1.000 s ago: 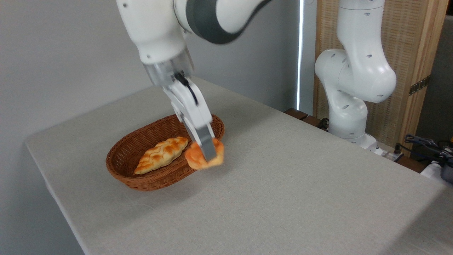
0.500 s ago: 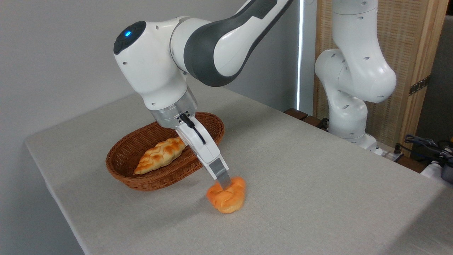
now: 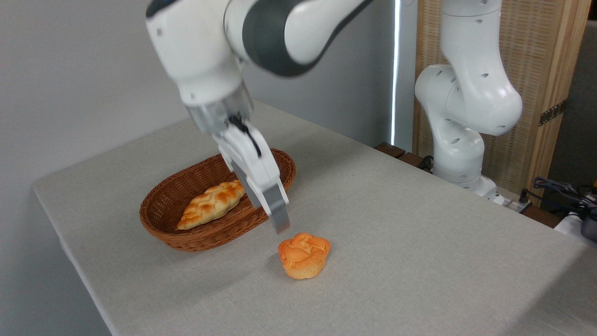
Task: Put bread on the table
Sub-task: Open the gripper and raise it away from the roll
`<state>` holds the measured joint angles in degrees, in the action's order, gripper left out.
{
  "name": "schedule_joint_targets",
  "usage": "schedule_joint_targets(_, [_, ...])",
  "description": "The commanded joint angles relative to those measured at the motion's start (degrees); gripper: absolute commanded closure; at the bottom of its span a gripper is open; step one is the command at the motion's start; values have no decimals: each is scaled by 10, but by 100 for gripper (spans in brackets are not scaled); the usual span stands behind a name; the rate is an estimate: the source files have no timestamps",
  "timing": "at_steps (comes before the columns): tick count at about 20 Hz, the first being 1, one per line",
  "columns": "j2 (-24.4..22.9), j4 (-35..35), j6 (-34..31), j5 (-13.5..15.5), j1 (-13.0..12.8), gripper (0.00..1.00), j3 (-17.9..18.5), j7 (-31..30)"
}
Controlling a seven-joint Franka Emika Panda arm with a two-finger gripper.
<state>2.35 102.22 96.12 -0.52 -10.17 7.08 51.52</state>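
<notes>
1. The bread (image 3: pixel 304 255), a small round orange-golden bun with a knotted top and ridged sides, sits upright on the tabletop (image 3: pixel 419 242), just to the right of the wicker basket (image 3: pixel 196 233) and a little nearer the camera than it.
2. The bun is outside the basket and does not touch the rim; a narrow strip of grey-beige cloth shows between them.
3. The gripper (image 3: pixel 279 224) hangs above the bun, up and to its left, tilted so that it points down toward the bun from the basket side.
4. Its fingers (image 3: pixel 278 218) are clear of the bun, with open air between their tips and the knotted top; they hold nothing.
5. From this angle the fingers overlap one another (only one flat grey pad shows plainly), so I cannot tell how wide they stand.
6. Inside the basket lies a longer braided loaf (image 3: pixel 212 204), pale golden with pointed ends, resting along the basket's length toward its left half.
7. The gripper's white body crosses in front of the basket's right part and hides some of its rim there.
8. Well to the right of the basket, past the tabletop's far edge, stands the white base column of the arm (image 3: pixel 459 116), in front of a wood-framed woven panel (image 3: pixel 545 70).
</notes>
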Motion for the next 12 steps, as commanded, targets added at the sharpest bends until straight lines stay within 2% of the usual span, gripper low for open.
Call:
schedule_joint_targets(1, [-18,-40,8,-1,-6,0,1,-7])
schedule_joint_targets(3, [-20,-52,26,1,-6,0,0,-27])
schedule_joint_targets(7, [-20,-54,102,2,-6,0,-1,-63])
schedule_joint_targets(12, [-16,-53,106,10,-6,0,3,-71])
